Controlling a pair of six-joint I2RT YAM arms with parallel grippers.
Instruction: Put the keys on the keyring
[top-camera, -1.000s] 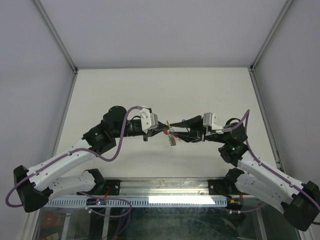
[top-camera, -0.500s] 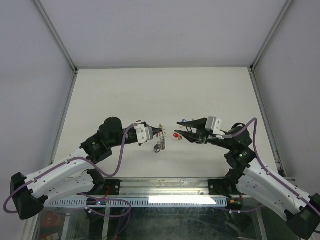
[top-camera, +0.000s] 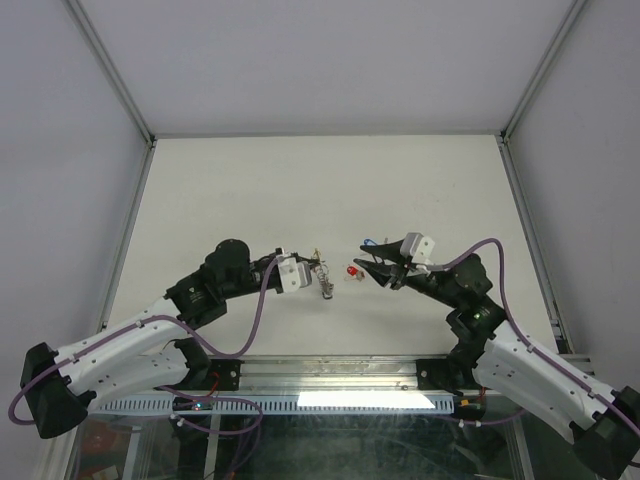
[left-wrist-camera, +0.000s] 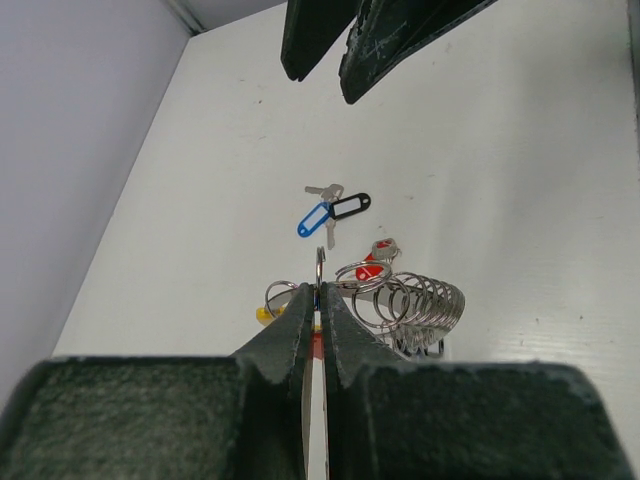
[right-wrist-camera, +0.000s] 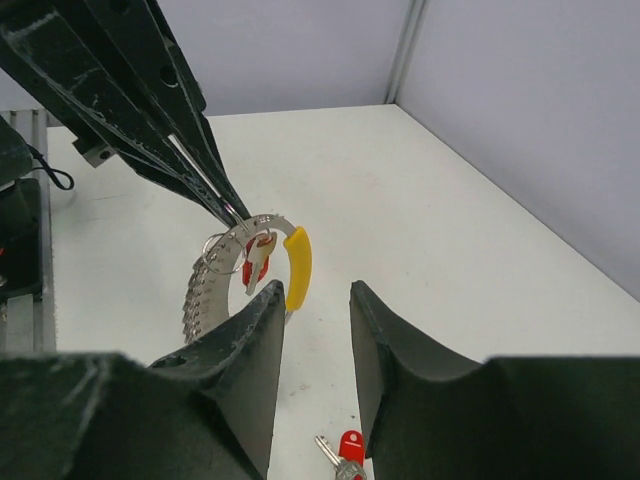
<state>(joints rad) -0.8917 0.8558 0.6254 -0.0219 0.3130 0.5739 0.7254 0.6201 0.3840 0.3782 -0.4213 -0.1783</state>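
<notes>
Your left gripper pinches the keyring; your right gripper, half open and empty, hangs just beside it.

Left gripper pinching keyring — red key just beside, loose
</notes>
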